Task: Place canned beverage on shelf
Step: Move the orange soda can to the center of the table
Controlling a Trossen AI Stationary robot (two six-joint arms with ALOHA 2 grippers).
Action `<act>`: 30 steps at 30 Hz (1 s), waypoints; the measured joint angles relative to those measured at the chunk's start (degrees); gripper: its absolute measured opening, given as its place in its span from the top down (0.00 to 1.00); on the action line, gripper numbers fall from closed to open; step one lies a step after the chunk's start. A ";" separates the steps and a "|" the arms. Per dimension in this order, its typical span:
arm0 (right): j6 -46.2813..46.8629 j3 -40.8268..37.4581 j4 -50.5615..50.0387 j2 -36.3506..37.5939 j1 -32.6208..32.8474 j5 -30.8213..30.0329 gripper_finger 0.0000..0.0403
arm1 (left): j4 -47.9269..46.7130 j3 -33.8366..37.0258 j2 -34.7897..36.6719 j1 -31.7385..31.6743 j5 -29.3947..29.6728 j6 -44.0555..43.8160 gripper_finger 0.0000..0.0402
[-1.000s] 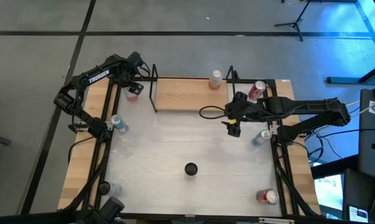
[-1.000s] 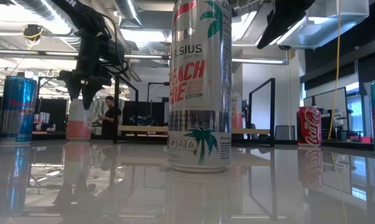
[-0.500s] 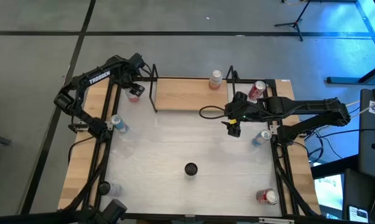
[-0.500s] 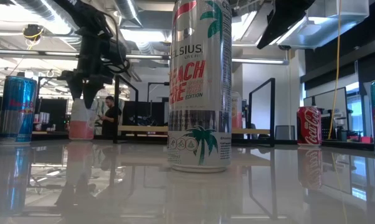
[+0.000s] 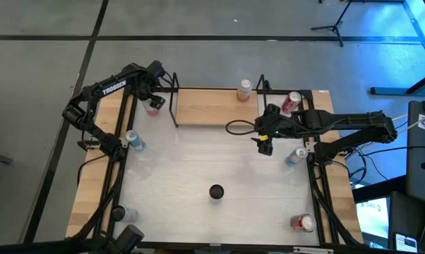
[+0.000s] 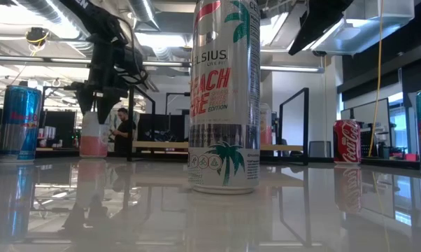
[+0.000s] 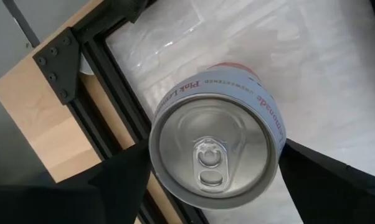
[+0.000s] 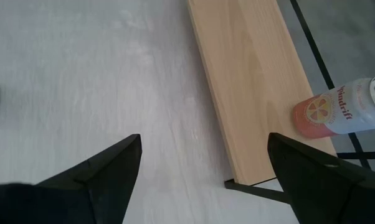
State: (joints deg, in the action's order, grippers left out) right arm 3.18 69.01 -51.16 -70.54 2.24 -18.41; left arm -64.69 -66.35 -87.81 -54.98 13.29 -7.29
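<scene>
Light wood marks the shelf (image 5: 214, 106), a narrow board lying crosswise along the far side of the white table (image 5: 212, 169), black rod uprights at each end; one pale can (image 5: 245, 89) already stands on its right end; the pink-and-white can (image 5: 152, 104) in play stands upright on the table just outside the left upright, not on the board. The left gripper (image 5: 152, 96) sits directly over that can, fingers straddling its top with small gaps either side, so parted rather than clamped; the can's long axis is vertical, and the board lies to its right, past the rods. The right gripper (image 5: 265, 141) waits open near the shelf's right end; the left arm is plainly nearer, so my guess is it must grip, lift over the rod and carry rightward.
</scene>
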 joint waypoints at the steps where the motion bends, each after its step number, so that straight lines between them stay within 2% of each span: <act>1: 0.00 0.00 0.00 0.00 0.00 0.00 0.15 | 0.00 0.00 0.00 -0.01 -0.64 -0.04 0.19; 13: 0.00 0.00 0.00 0.00 0.00 0.02 0.15 | 2.67 0.00 -0.11 -0.19 -4.39 -0.08 0.21; 20: 0.00 0.00 0.00 0.00 0.00 0.03 0.15 | 2.88 0.00 -0.11 -0.15 -1.72 0.27 0.20; 30: -0.02 0.00 0.00 0.00 0.00 0.04 0.15 | 0.15 -0.05 0.02 2.02 -2.48 4.87 0.16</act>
State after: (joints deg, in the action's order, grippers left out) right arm 3.16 69.01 -51.16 -70.54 2.24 -18.37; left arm -64.54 -66.40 -87.79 -52.96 10.81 -2.42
